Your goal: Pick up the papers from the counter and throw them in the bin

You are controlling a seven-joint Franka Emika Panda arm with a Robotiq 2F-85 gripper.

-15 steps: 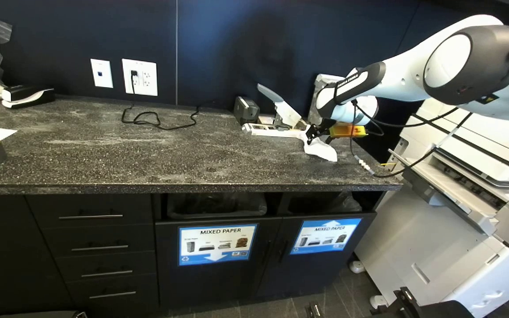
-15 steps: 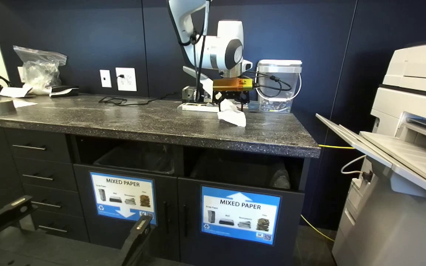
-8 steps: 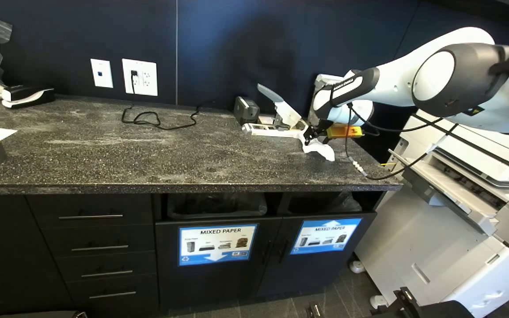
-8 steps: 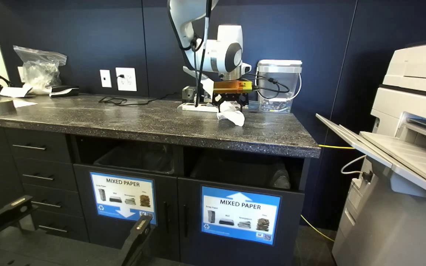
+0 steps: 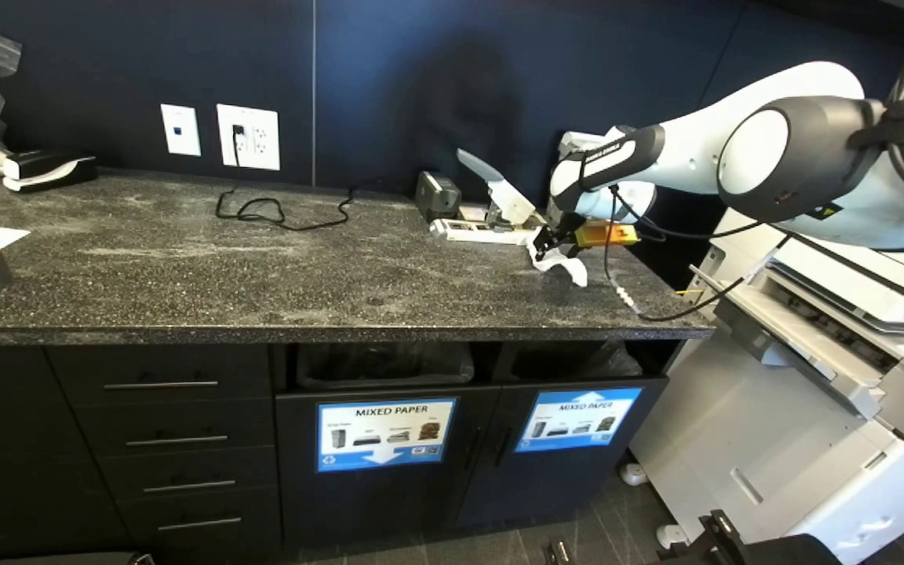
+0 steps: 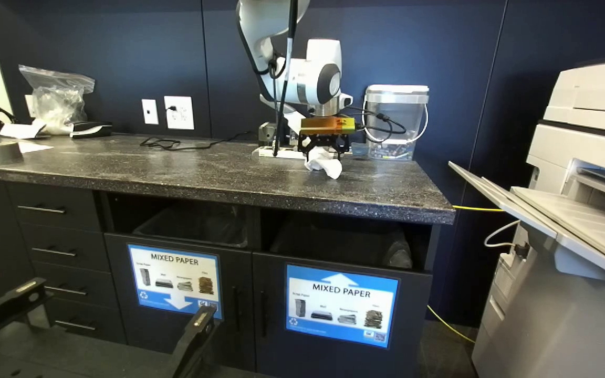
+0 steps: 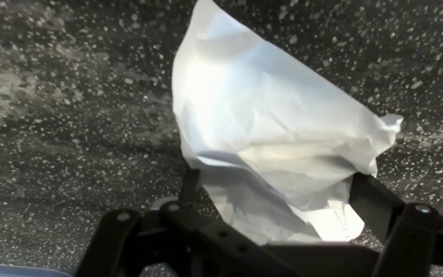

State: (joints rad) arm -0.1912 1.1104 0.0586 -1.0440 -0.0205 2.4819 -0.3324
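A crumpled white paper (image 7: 260, 107) lies on the speckled stone countertop (image 5: 342, 275), toward the end edge facing the office copier (image 5: 766, 416); the Robotiq gripper (image 7: 275, 182) straddles it, its fingers spread wide

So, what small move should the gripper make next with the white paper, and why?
I would probably close the gripper on the white paper: in the wrist view, the jaws stand open with part of the paper between them, not yet gripped.
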